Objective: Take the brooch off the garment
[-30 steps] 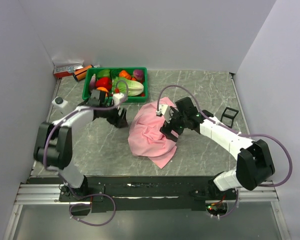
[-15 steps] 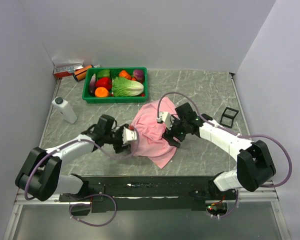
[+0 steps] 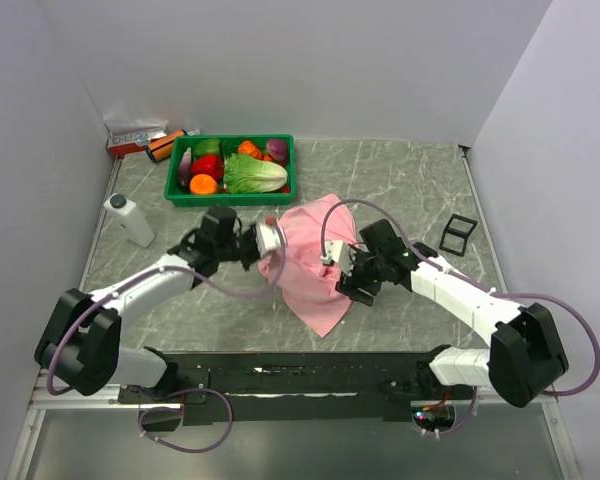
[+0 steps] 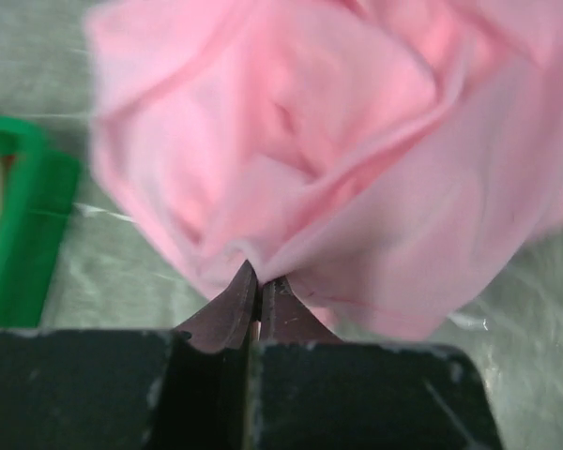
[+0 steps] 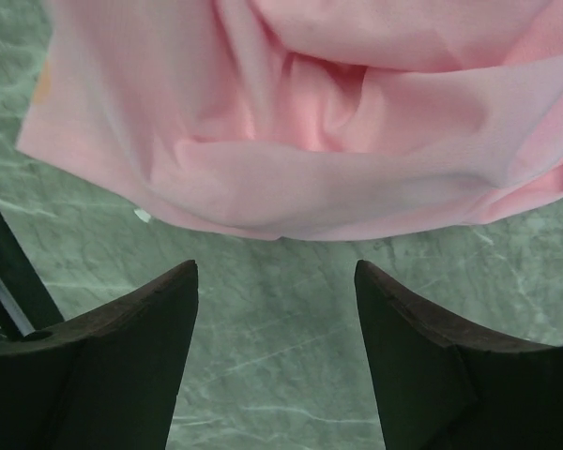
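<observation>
The pink garment [image 3: 310, 262] lies crumpled in the middle of the table. My left gripper [image 3: 267, 241] is at its left edge, and in the left wrist view it [image 4: 258, 278] is shut on a pinched fold of the garment [image 4: 338, 150]. At the cloth's right side, my right gripper [image 3: 346, 277] is open. In the right wrist view its fingertips [image 5: 274, 272] stand apart over bare table, just short of the garment's edge [image 5: 310, 131]. The brooch does not show in any view.
A green bin [image 3: 178, 178] of vegetables stands at the back left, its corner [image 4: 19, 225] also in the left wrist view. A white bottle [image 3: 128, 220] lies at the left, a small black frame [image 3: 458, 234] at the right, and boxes [image 3: 140, 139] sit in the back left corner.
My left arm swung from near the bin to the garment's left edge and shut on a fold. My right gripper drew back toward the cloth's near right side and narrowed somewhat.
</observation>
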Tool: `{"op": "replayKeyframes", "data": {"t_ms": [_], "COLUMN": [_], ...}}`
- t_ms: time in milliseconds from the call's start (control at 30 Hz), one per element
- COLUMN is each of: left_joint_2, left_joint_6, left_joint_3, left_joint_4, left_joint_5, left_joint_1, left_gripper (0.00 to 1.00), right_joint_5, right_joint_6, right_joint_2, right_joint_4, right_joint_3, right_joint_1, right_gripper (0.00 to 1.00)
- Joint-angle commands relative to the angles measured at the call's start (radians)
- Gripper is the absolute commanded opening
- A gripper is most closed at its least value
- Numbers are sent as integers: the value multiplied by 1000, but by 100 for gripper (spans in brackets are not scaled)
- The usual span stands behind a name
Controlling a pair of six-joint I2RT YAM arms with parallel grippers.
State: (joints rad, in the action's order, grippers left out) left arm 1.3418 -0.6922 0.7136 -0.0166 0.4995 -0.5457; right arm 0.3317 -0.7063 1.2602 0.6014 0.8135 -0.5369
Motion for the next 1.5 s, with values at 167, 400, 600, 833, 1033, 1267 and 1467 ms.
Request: {"op": "replayKeyframes", "data": {"t_ms": [167, 400, 600, 833, 1033, 1267, 1467], "left_joint_2": [37, 76, 91, 94, 86, 66, 36], "left_joint_6": [728, 924, 958, 959, 948, 884, 775], "left_joint_3": [366, 403, 412, 403, 400, 441, 518], "left_joint_4": [37, -35, -55, -46, -37, 55, 263], "left_joint_5": [88, 73, 44, 51, 73, 79, 166], "left_joint_1": [187, 224, 248, 270, 279, 354, 472], "left_gripper": [1, 1, 1, 1, 1, 1, 1], "right_joint_5": [55, 95, 112, 60, -45, 41, 205], "right_joint_6": [-300, -395, -439, -499, -475, -356, -173], "right_joint_2": [-243, -154, 25, 194, 268, 23, -110], "right_joint_4": [-111, -221, -390, -430, -517, -311, 30], "right_joint_3": [-146, -180, -169, -109, -88, 77, 554], "right_joint_1": [-41, -150, -213, -277, -298, -185, -140], "right_gripper": [73, 71, 72, 71, 31, 0, 0]}}
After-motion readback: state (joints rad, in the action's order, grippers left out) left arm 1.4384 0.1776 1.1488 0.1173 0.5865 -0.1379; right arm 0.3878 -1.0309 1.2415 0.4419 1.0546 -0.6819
